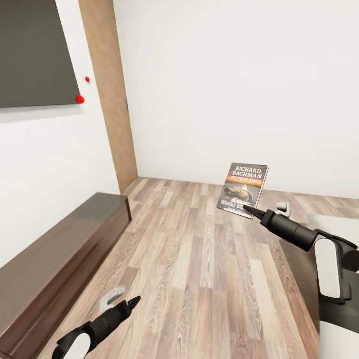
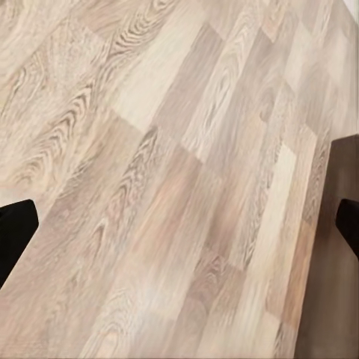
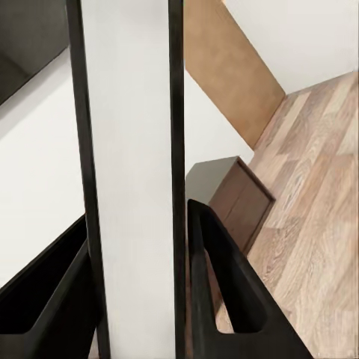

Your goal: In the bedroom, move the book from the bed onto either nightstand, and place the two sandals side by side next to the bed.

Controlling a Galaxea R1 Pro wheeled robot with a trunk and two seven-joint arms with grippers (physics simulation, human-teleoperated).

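The book [image 1: 243, 190], dark-covered with white "RICHARD BACHMAN" lettering and an orange band, hangs upright in the air above the wood-plank floor. My right gripper [image 1: 248, 209] is shut on its lower edge. In the right wrist view the book's white page edge [image 3: 127, 149] runs between the two black fingers [image 3: 224, 292]. My left gripper [image 1: 133, 300] hovers low over the floor at the lower left, open, with its fingertips [image 2: 15, 232] wide apart and nothing between them. A corner of the bed [image 1: 301, 279] shows under my right arm. The nightstand and the sandals are out of view.
A long low dark-wood bench cabinet [image 1: 60, 259] runs along the left wall, under a dark wall panel [image 1: 30, 50]. A tan wooden pillar [image 1: 109, 89] stands in the corner. Bare plank floor [image 1: 199, 269] lies between cabinet and bed.
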